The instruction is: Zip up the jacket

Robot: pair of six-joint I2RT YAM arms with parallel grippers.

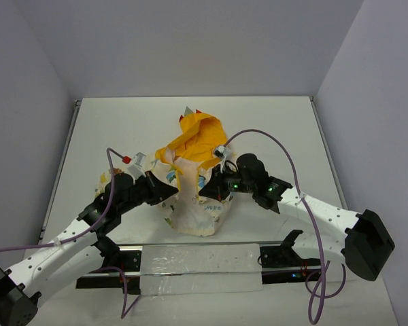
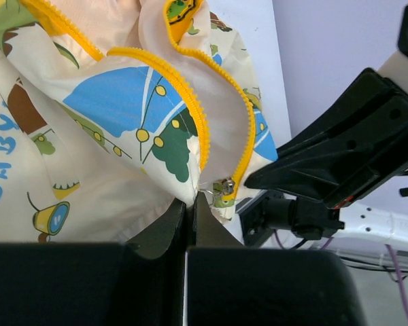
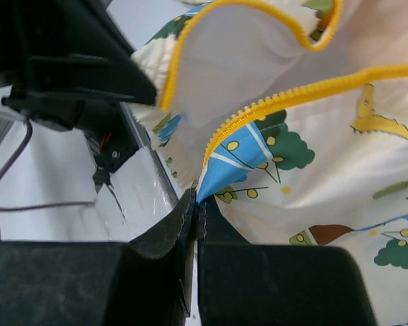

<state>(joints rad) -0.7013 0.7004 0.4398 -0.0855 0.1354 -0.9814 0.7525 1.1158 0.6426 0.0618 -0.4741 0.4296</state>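
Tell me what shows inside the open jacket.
The jacket gapes, showing its yellow-orange lining at the far end and pale inner fabric between the yellow zipper teeth. Folds cover anything deeper inside.

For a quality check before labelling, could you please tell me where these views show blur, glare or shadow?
Top external: even light, sharp, only soft shadows. Left wrist: jacket crisp, left pincer dark and soft at the bottom. Right wrist: zipper crisp, right pincer dark and soft, sheen on the clear strip.
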